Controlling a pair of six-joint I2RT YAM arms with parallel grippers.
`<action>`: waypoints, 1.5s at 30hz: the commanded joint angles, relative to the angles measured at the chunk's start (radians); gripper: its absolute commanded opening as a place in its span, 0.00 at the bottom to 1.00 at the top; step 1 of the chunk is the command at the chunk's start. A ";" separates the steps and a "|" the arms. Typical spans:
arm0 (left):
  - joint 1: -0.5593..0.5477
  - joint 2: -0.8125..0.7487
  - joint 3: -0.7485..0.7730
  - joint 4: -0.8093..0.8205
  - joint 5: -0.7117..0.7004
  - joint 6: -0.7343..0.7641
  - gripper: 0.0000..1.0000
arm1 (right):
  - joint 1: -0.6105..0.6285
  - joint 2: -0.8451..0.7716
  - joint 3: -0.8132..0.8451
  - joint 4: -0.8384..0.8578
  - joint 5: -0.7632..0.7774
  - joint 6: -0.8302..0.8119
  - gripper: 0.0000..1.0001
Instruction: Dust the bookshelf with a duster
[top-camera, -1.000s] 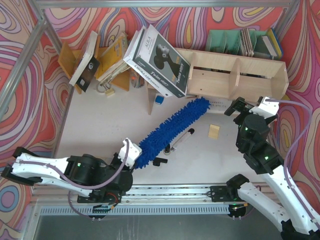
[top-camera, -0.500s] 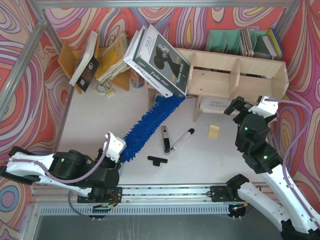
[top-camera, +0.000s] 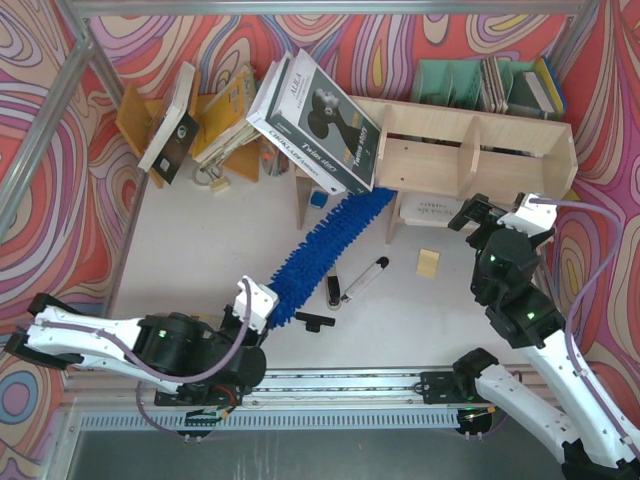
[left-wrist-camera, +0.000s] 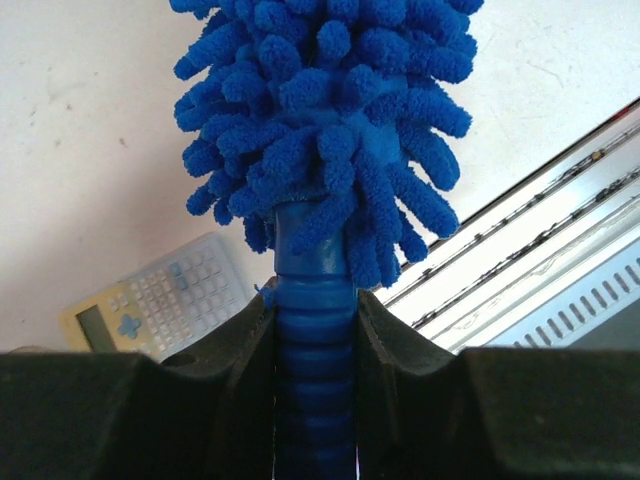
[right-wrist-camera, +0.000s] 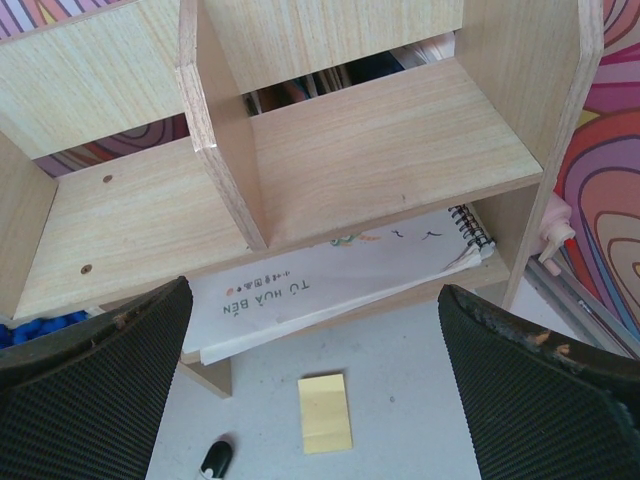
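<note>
Duster (top-camera: 325, 250) handle is clamped by L end effector (left-wrist-camera: 315, 312), w/ tip tucked into bookshelf (top-camera: 430, 155) lower compartment; R end effector (top-camera: 478, 212) is held wide open nr bookshelf.

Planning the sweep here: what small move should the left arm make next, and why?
Probably a short sideways wipe of the duster along the lower left bay of the bookshelf. The jaws of the left gripper are shut on the handle, and the fluffy tip lies inside that bay, so only a stroke seems needed.
</note>
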 joint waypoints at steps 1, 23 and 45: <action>0.019 0.045 -0.034 0.253 -0.065 0.084 0.00 | -0.003 -0.012 -0.001 0.017 0.011 -0.011 0.99; 0.245 0.303 -0.056 0.662 0.099 0.261 0.00 | -0.004 -0.037 -0.037 0.014 0.020 0.001 0.99; 0.337 0.347 -0.023 0.765 0.210 0.398 0.00 | -0.003 -0.037 -0.042 0.009 0.021 0.006 0.99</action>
